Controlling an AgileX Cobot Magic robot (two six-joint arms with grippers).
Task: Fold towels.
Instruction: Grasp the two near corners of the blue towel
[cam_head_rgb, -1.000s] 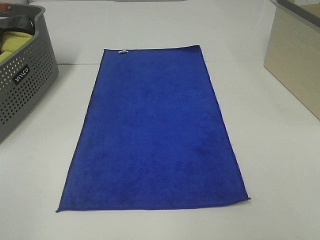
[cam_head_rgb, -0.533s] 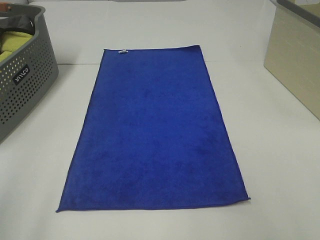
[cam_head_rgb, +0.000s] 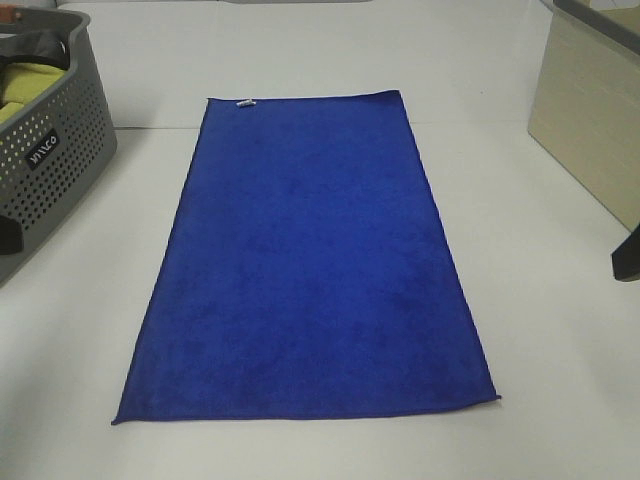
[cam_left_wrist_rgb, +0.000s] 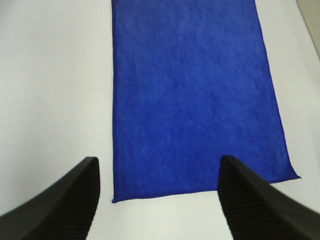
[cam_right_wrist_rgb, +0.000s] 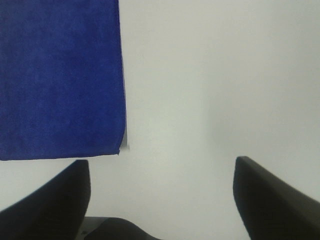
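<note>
Blue towel (cam_head_rgb: 310, 270) lies flat on the table (cam_head_rgb: 540, 330), its near corners ahead of me. Left gripper (cam_left_wrist_rgb: 158, 167) and right gripper (cam_right_wrist_rgb: 160, 165) are both spread wide and empty. I'd pinch one corner each and lift them evenly together.

My left gripper (cam_left_wrist_rgb: 158, 160) shows two matte black, wedge-shaped fingers (cam_left_wrist_rgb: 60, 200), and their faces look smooth and blurred. My right gripper (cam_right_wrist_rgb: 161, 161) has the same black tapered fingers (cam_right_wrist_rgb: 270, 200), plus a dark rounded body (cam_right_wrist_rgb: 112, 229) between their roots. From the high camera I see only black slivers of the left arm (cam_head_rgb: 8, 235) and right arm (cam_head_rgb: 628, 252).
</note>
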